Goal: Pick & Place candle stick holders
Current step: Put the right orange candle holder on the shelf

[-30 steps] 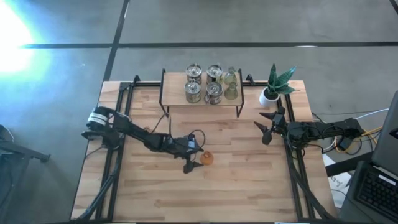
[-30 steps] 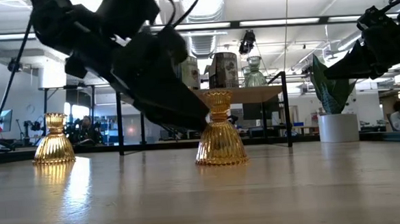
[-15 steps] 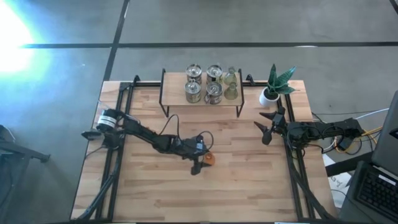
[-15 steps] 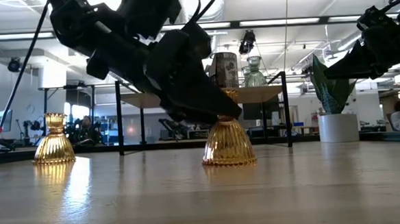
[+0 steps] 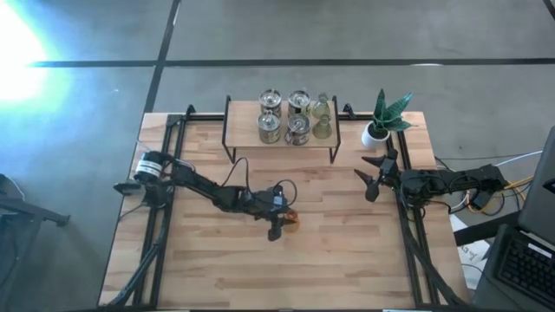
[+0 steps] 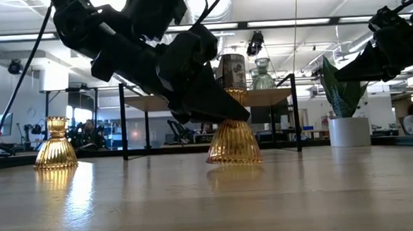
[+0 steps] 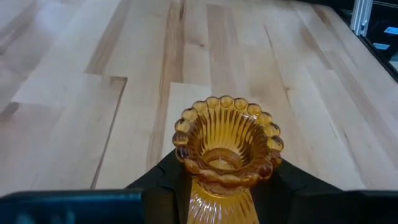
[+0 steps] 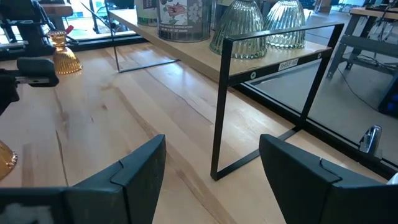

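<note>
An orange ribbed glass candle stick holder (image 5: 293,221) (image 6: 232,140) stands upright mid-table, with my left gripper (image 5: 283,224) (image 7: 221,186) shut on it. A second orange holder (image 6: 54,143) (image 8: 63,55) rests on its base farther toward the table's left. Several silvery cans and two pale green holders (image 5: 295,117) stand on the wooden shelf (image 5: 243,139) at the far edge. My right gripper (image 5: 371,176) (image 8: 211,168) waits open at the right side, with nothing between its fingers. My left gripper pinches the orange holder's narrow neck (image 7: 200,194), just under the beaded rim, between its two fingers (image 7: 163,183). The fingers come from the table's left, slanting slightly downward. The holder stays upright, and in the low view its flared base (image 6: 233,155) seems just off the table.
A green plant in a white pot (image 5: 381,123) stands at the far right beside the shelf. The shelf's black metal legs (image 8: 219,112) rise from the table near my right gripper. Bare wood (image 5: 329,260) lies toward the near edge.
My left gripper has gone toward the table's right onto the orange holder and has shut on its neck. The holder has shifted a little to the right, and its base now sits slightly higher than before.
</note>
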